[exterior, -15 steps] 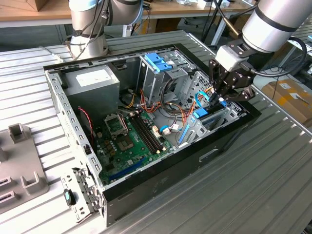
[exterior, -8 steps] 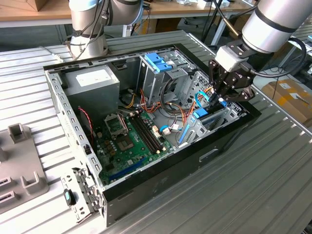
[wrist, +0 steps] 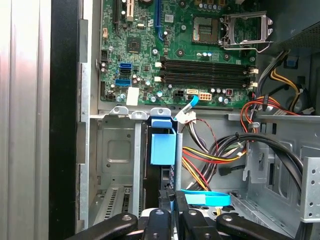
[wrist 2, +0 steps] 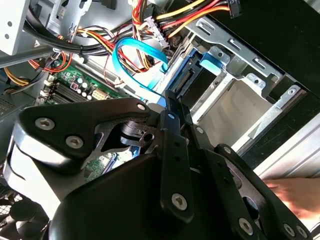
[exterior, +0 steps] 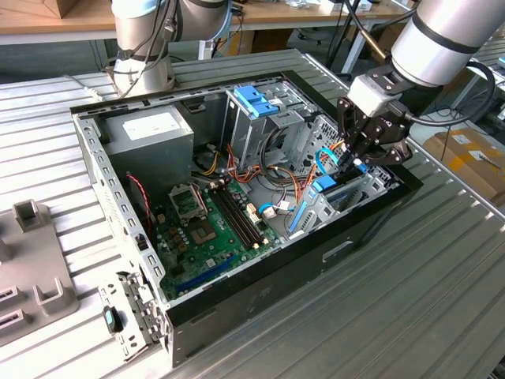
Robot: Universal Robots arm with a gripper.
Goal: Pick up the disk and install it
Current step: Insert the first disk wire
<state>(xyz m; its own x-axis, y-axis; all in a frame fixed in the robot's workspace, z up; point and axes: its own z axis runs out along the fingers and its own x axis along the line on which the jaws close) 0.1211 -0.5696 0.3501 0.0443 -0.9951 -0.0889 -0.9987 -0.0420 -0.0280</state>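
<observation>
A: A grey metal table (exterior: 410,300) with long ridges. What is on it?

B: 1 computer case (exterior: 260,304), lying on its side with the lid off, so you can look in.

A: What is inside?

B: 1 green board (exterior: 201,237), 1 big grey box (exterior: 150,134), and 1 tall metal cage (exterior: 245,130) with 1 blue bracket (exterior: 256,99) on top. There are lots of red, yellow and black wires, and 1 flat blue cable (wrist 2: 135,50).

A: Where is the disk?

B: There is 1 disk (wrist: 162,150) (wrist 2: 209,63). It stands on its edge in a metal bay (wrist: 117,150) at the end of the case on the exterior view's right. Its light-blue rail shows at the slot.

A: And the robot?

B: 1 gripper (exterior: 355,158) hangs right over that bay. In both wrist views its 2 fingers (wrist: 159,220) (wrist 2: 172,150) are black and pressed close, with just a thin crack between them. Their tips sit right at the edge of the disk.

A: Are they pinching it?

B: I cannot tell.
</observation>
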